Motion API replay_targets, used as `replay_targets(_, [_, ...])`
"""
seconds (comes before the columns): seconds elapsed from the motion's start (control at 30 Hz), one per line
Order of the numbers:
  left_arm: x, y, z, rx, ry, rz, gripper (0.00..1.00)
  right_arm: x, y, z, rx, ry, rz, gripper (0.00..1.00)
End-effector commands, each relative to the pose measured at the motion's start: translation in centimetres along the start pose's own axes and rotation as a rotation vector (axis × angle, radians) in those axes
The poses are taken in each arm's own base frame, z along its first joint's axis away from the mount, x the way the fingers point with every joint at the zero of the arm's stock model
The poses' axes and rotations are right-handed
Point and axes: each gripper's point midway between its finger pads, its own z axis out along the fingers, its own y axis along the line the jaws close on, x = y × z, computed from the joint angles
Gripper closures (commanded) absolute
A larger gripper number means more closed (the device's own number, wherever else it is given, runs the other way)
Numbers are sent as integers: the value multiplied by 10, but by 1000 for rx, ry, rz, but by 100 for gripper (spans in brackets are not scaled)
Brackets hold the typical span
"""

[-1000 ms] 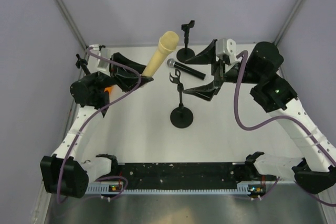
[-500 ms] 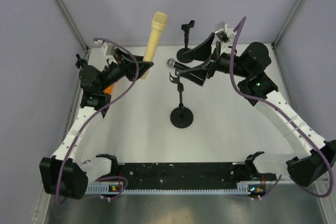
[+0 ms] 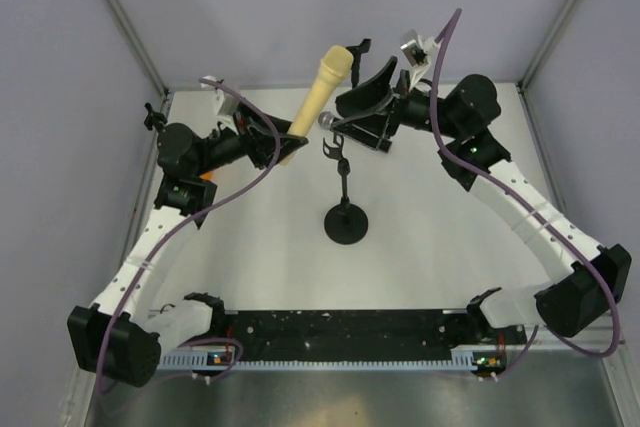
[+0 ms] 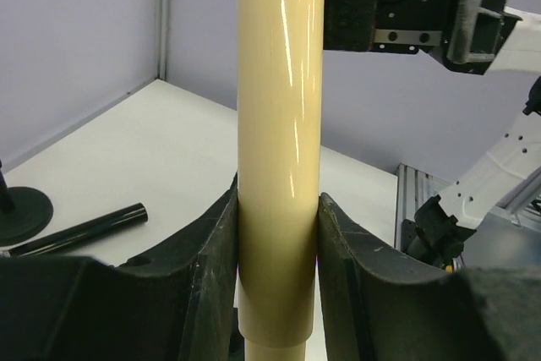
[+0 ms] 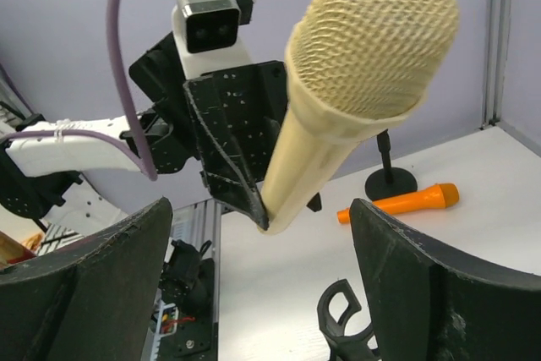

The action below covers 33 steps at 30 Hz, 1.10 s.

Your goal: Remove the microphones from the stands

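Observation:
My left gripper (image 3: 283, 140) is shut on the lower handle of a cream microphone (image 3: 322, 87) and holds it in the air, head up and tilted to the right. In the left wrist view the cream handle (image 4: 279, 124) is clamped between both fingers. The black stand (image 3: 346, 223) is at the table's middle, its clip (image 3: 336, 147) empty. My right gripper (image 3: 345, 115) is open and empty, just right of the microphone's head. In the right wrist view the mesh head (image 5: 372, 40) is ahead of the spread fingers (image 5: 423, 285), untouched.
A black microphone with a silver head (image 3: 327, 121) lies on the table under the right gripper. A second stand (image 3: 357, 52) is at the back. An orange microphone (image 5: 401, 202) lies at the left near a small stand (image 3: 152, 119).
My left gripper has swung the cream microphone, its head now further right. My right gripper has moved back and left, close to the microphone's head, still open.

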Motion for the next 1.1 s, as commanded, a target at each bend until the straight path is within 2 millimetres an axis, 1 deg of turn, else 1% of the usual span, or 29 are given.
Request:
replay_targets(0.0, [-20, -26, 4, 92, -14, 105, 100, -17, 0, 5, -11, -35, -29, 16])
replay_targets(0.13, [-13, -28, 10, 96, 21, 105, 100, -12, -2, 9, -22, -26, -32, 17])
replay_targets(0.33, [-13, -25, 14, 92, 22, 93, 100, -4, -6, 13, -30, 3, -60, 18])
replay_targets(0.47, [-12, -22, 18, 85, 18, 80, 100, -6, 1, 14, -73, -3, -63, 22])
replay_targets(0.6, [-11, -21, 22, 95, 15, 64, 100, -3, 4, 19, -100, 2, -53, 27])
replay_targets(0.83, [-10, -19, 25, 100, 16, 50, 100, 6, -3, 29, -112, 25, -25, 37])
replay_targets(1.07, [-9, -22, 25, 120, 11, 44, 100, 14, 0, 36, -137, 43, -8, 54])
